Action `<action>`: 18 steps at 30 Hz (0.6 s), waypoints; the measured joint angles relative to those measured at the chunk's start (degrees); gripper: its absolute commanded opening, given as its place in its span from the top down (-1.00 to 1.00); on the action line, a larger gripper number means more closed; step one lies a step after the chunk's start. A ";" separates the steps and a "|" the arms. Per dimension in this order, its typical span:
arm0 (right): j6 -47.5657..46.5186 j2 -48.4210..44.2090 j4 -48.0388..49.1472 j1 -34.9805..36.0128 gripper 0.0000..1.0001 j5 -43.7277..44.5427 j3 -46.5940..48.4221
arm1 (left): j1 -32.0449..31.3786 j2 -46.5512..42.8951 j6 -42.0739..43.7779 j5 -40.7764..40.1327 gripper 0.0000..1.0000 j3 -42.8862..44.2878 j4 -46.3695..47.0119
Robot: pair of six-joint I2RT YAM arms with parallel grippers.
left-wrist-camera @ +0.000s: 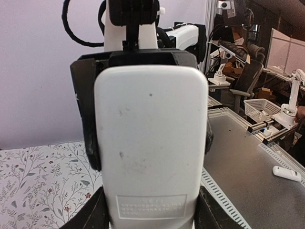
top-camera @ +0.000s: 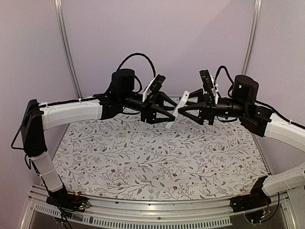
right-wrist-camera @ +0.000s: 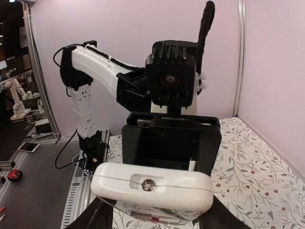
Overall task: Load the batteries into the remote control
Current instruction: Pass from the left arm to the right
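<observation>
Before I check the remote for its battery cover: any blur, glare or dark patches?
Top external: even pinkish light, the remote control small but sharp. Left wrist: its white back fills the frame, no glare; the room behind is dim. Right wrist: its end is sharp, the room at the far left dark.

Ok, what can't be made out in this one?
The batteries: seen in no view.
The remote control: button face only partly seen, at a steep slant, in right wrist, left wrist shows only the white back; too small in the top view.
The right gripper: whether its jaws press the remote control, right wrist, contact cut off by the bottom edge.
</observation>
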 measured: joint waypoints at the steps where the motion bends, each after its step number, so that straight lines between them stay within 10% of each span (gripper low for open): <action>1: -0.04 0.11 -0.07 0.00 -0.12 0.00 0.11 | 0.02 0.00 -0.15 0.00 0.30 0.00 0.00; 13: 0.02 1.05 -1.33 0.22 -0.33 0.02 0.94 | 0.11 0.74 -0.63 -0.37 0.31 -0.11 0.76; 18: -0.20 1.33 -1.49 0.22 -0.03 0.63 0.96 | 0.11 0.98 -0.83 -0.57 0.23 -0.13 0.92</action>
